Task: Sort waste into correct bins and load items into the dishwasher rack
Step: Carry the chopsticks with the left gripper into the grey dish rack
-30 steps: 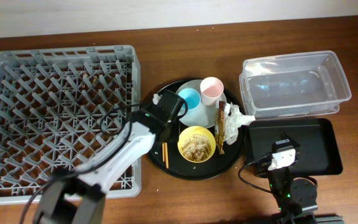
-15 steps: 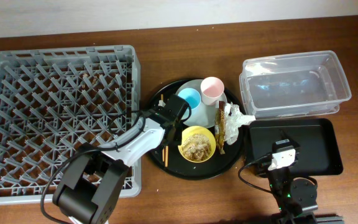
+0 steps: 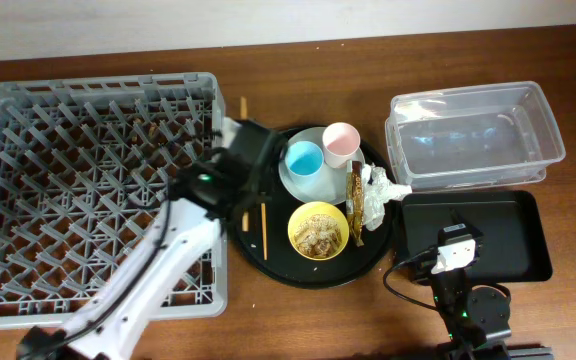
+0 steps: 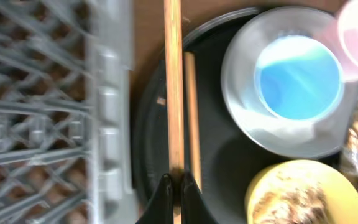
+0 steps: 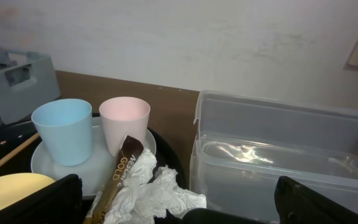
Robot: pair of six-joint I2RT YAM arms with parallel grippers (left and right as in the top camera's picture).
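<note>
My left gripper [image 3: 245, 195] [image 4: 174, 186] is shut on one wooden chopstick [image 3: 244, 106] [image 4: 173, 87] and holds it between the grey dishwasher rack [image 3: 88, 190] [image 4: 42, 112] and the round black tray. The second chopstick [image 3: 264, 228] [image 4: 191, 118] lies on that tray. The light blue cup [image 3: 304, 158] [image 5: 62, 130] stands on the white plate [image 3: 318, 186] [image 5: 48, 168], with the pink cup [image 3: 340, 142] [image 5: 124, 124] beside it. The yellow bowl [image 3: 317, 230] holds beige scraps. The brown wrapper [image 3: 355, 200] [image 5: 120, 174] and white napkin [image 3: 376, 195] [image 5: 151, 190] lie at the tray's right. My right gripper [image 3: 456, 250] [image 5: 185, 205] is open and empty.
The clear tub [image 3: 473, 135] [image 5: 284, 162] stands at the back right, with the shallow black rectangular tray [image 3: 498, 240] in front of it. The round black tray [image 3: 278, 265] sits mid-table. The right gripper rests at the rectangular tray's front left corner.
My left gripper has closed on one chopstick on the round tray and lifted it left toward the rack's edge. The other chopstick stayed on the tray. The right arm has not moved.
</note>
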